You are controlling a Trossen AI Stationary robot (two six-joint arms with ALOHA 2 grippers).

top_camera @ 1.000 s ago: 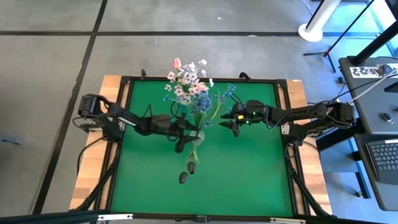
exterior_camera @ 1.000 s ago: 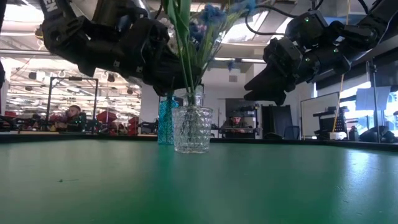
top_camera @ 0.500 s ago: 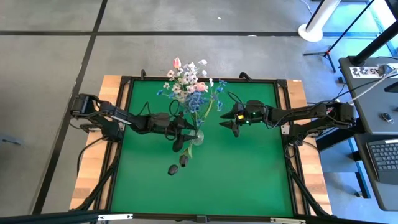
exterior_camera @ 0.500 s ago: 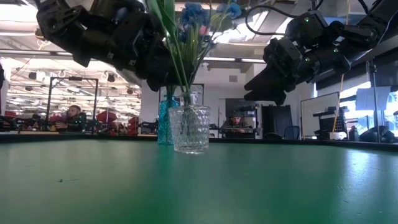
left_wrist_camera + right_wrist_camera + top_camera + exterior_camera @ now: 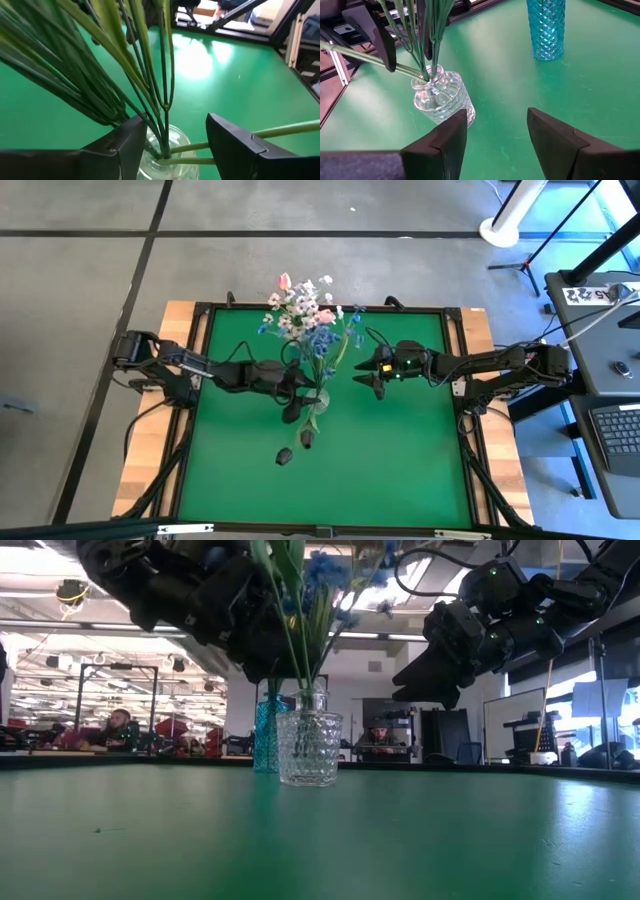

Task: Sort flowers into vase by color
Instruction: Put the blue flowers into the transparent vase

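A: Where is the left gripper (image 5: 170, 145) right now?

B: Directly over the mouth of the clear glass vase (image 5: 442, 97), fingers spread wide either side of the stems, gripping nothing. The vase neck sits between and just below the fingertips.

A: And the flowers (image 5: 310, 325)?

B: Bunched in that clear vase near the table's middle. From above, the stems rise and lean toward the far edge, white and pink blossoms farthest, blue clusters (image 5: 325, 570) nearer the vase. Two stems poke out sideways at the rim, almost level, while the rest stand steeply.

A: So which arm is closer to it?

B: The left, clearly. The right gripper (image 5: 495, 135) hovers to the vase's right, apart from it, fingers also wide and empty.

A: Does any camera add something?

B: The right wrist view shows a blue glass vase (image 5: 546, 27) standing farther off; the level camera has it just behind the clear one. Overhead, blossoms hide it, but two small dark flower heads hang over the green mat (image 5: 400, 460), nearer than the vase.
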